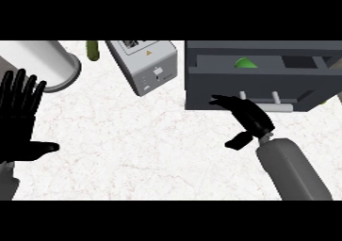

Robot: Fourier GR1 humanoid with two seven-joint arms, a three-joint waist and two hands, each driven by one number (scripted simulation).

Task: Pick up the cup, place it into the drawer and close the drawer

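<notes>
A small green cup [244,62] already sits inside the open dark grey drawer [201,80] at the far right of the white marbled worktop [145,141], so by the look of it only the closing step is left. The robot's right hand [246,115], fingers straight and holding nothing, lies against the drawer's front panel beside its pale bar handle [276,106]; next it likely needs to push that panel straight in. The left hand [17,117] rests open, fingers up, at the left edge.

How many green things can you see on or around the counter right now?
2: a green cup inside the open drawer at upper right, and a green object at the counter's far edge, upper left. Others may be hidden.
</notes>
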